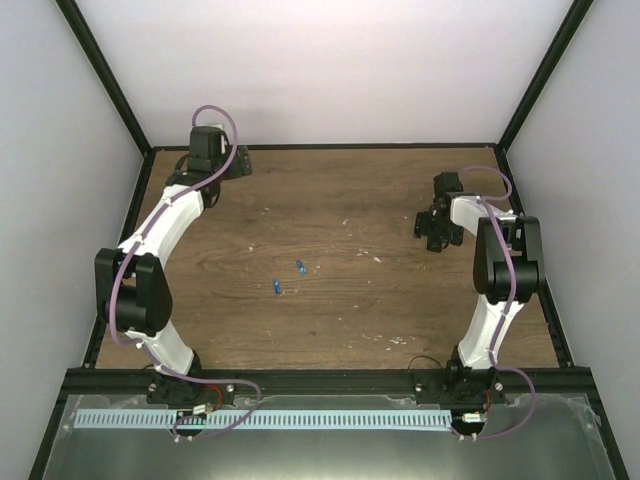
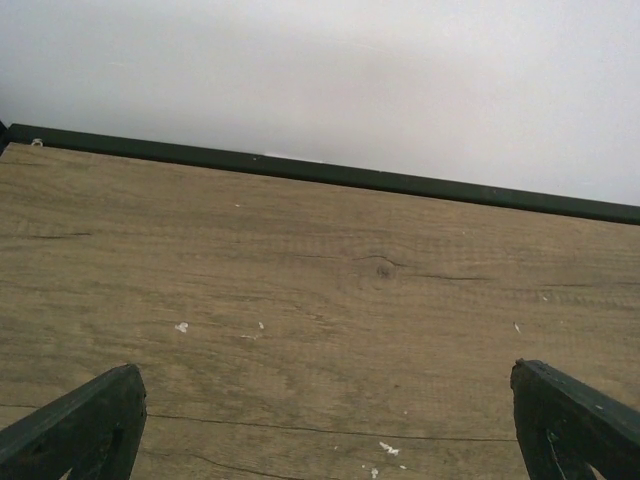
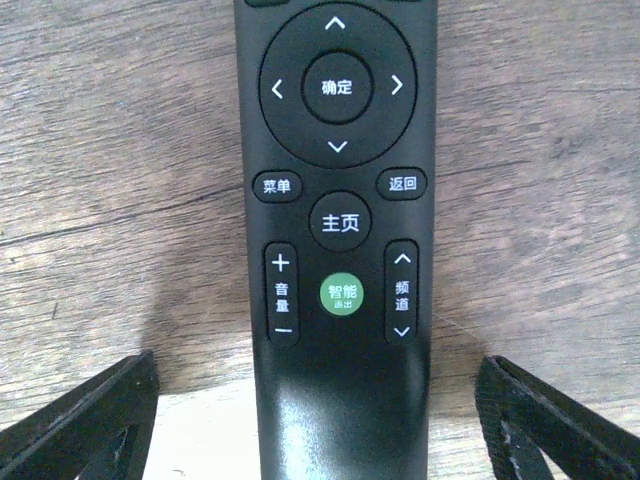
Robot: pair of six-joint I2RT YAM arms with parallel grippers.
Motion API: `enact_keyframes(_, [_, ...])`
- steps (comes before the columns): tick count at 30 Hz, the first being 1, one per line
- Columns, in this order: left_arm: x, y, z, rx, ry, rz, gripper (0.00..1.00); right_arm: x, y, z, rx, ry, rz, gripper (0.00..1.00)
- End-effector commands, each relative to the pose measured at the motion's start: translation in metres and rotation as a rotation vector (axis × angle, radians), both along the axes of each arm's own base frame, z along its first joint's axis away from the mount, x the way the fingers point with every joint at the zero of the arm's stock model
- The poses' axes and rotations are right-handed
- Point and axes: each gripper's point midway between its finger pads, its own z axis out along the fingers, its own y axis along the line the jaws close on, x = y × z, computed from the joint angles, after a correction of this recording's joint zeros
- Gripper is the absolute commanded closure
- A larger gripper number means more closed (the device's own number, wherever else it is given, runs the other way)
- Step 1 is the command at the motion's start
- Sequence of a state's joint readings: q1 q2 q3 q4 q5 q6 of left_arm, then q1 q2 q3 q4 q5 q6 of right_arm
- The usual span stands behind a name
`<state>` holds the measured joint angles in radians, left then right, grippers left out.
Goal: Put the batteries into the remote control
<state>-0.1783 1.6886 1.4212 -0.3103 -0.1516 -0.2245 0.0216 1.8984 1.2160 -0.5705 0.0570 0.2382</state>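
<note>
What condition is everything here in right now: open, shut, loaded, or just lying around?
Remote control: lying face up on the table, buttons showing, battery compartment out of sight.
Right end effector: open, fingers either side of the remote, not touching it.
Left end effector: open, nothing between its fingers.
Near battery: lying loose on the table, not loaded.
Far battery: lying loose too, apart from the other one.

Two blue batteries (image 1: pixel 276 287) lie near each other, not touching, on the wood desk (image 1: pixel 340 320). The left hand (image 1: pixel 242 163) is well behind and left of the batteries. The right hand (image 1: pixel 430 229) is well to their right.
</note>
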Motion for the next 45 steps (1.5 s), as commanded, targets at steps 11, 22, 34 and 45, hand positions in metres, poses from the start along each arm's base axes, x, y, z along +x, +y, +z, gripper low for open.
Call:
enact_keyframes(11, [0.009,-0.006,-0.001,-0.017,0.020,-0.016,0.00,-0.020,0.007,-0.022,0.028,0.166,0.072,0.37])
enact_keyframes(22, [0.013,-0.020,-0.006,-0.072,0.045,-0.063,0.00,-0.025,0.004,-0.036,0.004,0.188,0.092,0.59])
enact_keyframes(34, [0.014,-0.034,-0.019,-0.165,0.093,-0.090,0.00,-0.007,0.015,-0.020,0.028,0.101,0.162,0.69])
enact_keyframes(45, [0.004,-0.082,-0.028,-0.391,0.089,-0.240,0.04,0.016,0.088,0.011,0.077,-0.024,0.354,0.72])
